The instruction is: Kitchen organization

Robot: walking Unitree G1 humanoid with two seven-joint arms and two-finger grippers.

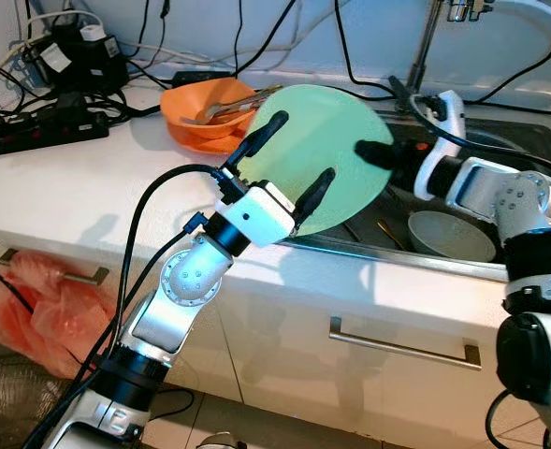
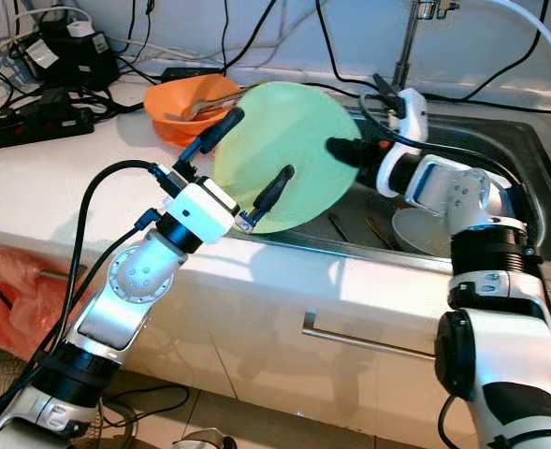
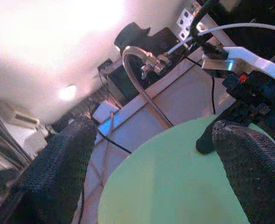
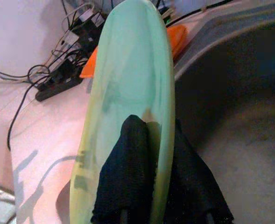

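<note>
Gripping the rim of a pale green plate (image 1: 326, 150), the right gripper (image 1: 376, 152) has its two black fingers pinched together on the plate's edge, one on each face, as the right wrist view shows plainly. The plate is held up on a tilt above the counter's edge, where the white counter (image 1: 97, 187) meets the steel sink (image 2: 528, 178), touching neither. The left gripper (image 1: 289, 164) hovers right in front of the plate's face with its fingers spread wide apart, one near the upper edge and one lower down; I can't tell whether either fingertip actually touches it. Behind the plate sits an orange bowl (image 1: 200, 112) with utensils in it. A pale bowl (image 1: 453, 236) lies down in the sink, under the tap (image 2: 411, 37). Black cables and a power strip (image 1: 41, 131) clutter the back of the counter.
</note>
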